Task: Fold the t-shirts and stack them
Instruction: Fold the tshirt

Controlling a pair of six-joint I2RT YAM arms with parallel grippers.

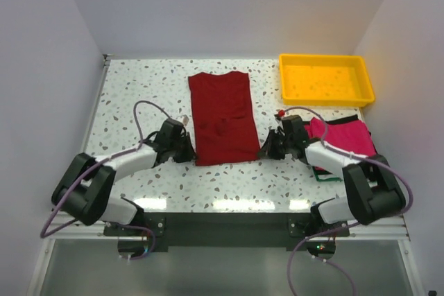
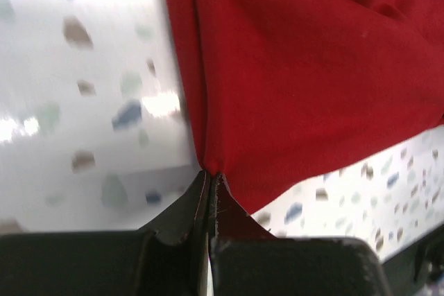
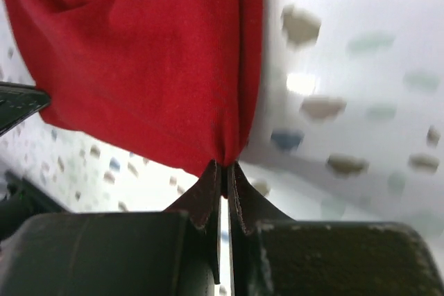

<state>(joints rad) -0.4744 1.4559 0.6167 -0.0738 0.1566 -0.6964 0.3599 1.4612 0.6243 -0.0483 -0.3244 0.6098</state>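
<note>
The maroon t-shirt point(image 1: 220, 117) lies as a long folded strip in the middle of the table. My left gripper point(image 1: 189, 153) is shut on its near left corner, with cloth pinched between the fingertips in the left wrist view point(image 2: 210, 171). My right gripper point(image 1: 264, 152) is shut on its near right corner, as the right wrist view point(image 3: 225, 163) shows. The shirt fills only part of the left wrist view point(image 2: 305, 67) and the right wrist view point(image 3: 139, 60). A magenta-pink t-shirt point(image 1: 341, 135) lies at the right on black and green cloth point(image 1: 320, 175), partly under my right arm.
A yellow plastic tray point(image 1: 326, 80) stands empty at the back right. White walls close the table on the left, back and right. The speckled tabletop point(image 1: 139, 88) is bare left of the maroon shirt.
</note>
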